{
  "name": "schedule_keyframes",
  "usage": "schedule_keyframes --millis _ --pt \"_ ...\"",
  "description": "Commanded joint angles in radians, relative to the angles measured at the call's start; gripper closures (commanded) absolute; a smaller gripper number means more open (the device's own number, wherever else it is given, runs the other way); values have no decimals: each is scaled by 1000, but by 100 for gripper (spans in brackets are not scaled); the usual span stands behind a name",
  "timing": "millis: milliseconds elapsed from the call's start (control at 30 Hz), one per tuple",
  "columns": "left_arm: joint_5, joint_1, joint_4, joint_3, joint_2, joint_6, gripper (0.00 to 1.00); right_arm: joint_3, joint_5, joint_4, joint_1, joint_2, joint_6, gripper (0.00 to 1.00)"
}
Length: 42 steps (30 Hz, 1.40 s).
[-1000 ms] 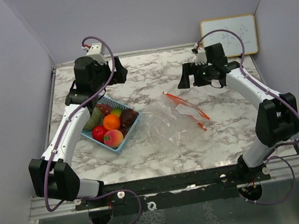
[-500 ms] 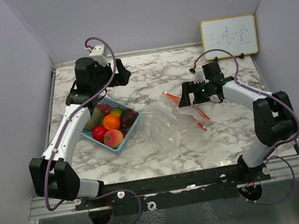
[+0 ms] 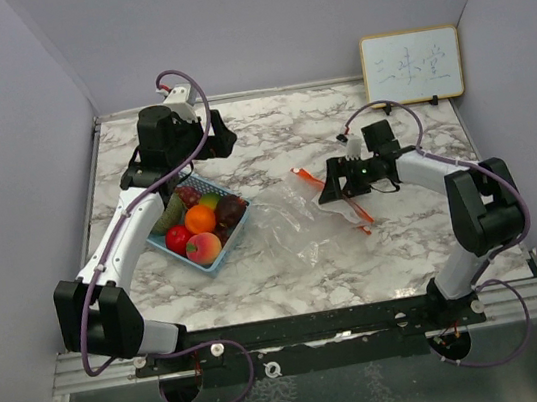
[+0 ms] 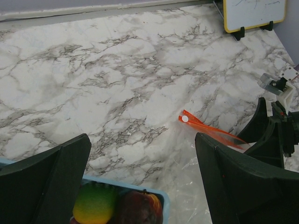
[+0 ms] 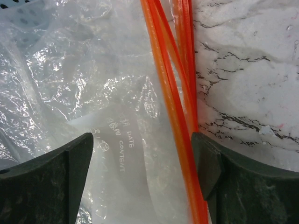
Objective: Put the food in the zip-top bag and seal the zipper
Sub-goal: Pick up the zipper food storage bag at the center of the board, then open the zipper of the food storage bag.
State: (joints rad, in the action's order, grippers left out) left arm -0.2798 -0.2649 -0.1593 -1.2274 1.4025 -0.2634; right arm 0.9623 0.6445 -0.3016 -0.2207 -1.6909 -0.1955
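The food sits in a light-blue basket (image 3: 231, 246): an orange (image 3: 199, 218), a peach (image 3: 203, 248), a red apple (image 3: 177, 239), a dark purple fruit (image 3: 231, 210), a green melon (image 3: 167, 214) and red grapes (image 3: 187, 195). The clear zip-top bag (image 3: 288, 226) lies flat beside it, with its orange zipper (image 3: 354, 206) towards the right. My right gripper (image 3: 340, 190) is low over the bag's mouth. Its open jaws (image 5: 145, 186) straddle the plastic, and the zipper (image 5: 175, 116) runs next to the right finger. My left gripper (image 4: 142, 186) hangs open and empty above the basket's far rim (image 4: 140, 192).
A small whiteboard (image 3: 411, 65) stands at the back right corner. Purple walls close in the marble table (image 3: 277, 124) on three sides. In the left wrist view the right gripper (image 4: 273, 130) shows beside the zipper (image 4: 210, 131).
My right gripper has come left and down from the back right onto the bag's zipper edge, and its jaws have narrowed a little. The left arm has barely moved.
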Motion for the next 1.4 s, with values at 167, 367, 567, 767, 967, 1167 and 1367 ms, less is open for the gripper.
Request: schedule_keyframes --millis 167,367,567,767,967,1167,1367 --pt "-59 1 13 -18 12 -30 6 86 -1 -48 4 93 37 95" --pt "-163 0 -26 -108 53 -115 19 245 -89 -171 3 205 73 98" --pt "-310 0 40 -176 87 -355 28 389 -278 -247 -9 235 159 98" --pt "-399 -15 210 -171 131 -673 35 480 -539 -191 -85 207 194 98" --pt "-379 -83 180 -225 219 -802 42 574 -719 -139 -188 140 241 98" --pt "-327 -123 168 -265 286 -863 41 579 -734 -128 -253 111 247 98" --pt "-324 -144 192 -294 367 -945 41 532 -773 -107 -337 122 243 98"
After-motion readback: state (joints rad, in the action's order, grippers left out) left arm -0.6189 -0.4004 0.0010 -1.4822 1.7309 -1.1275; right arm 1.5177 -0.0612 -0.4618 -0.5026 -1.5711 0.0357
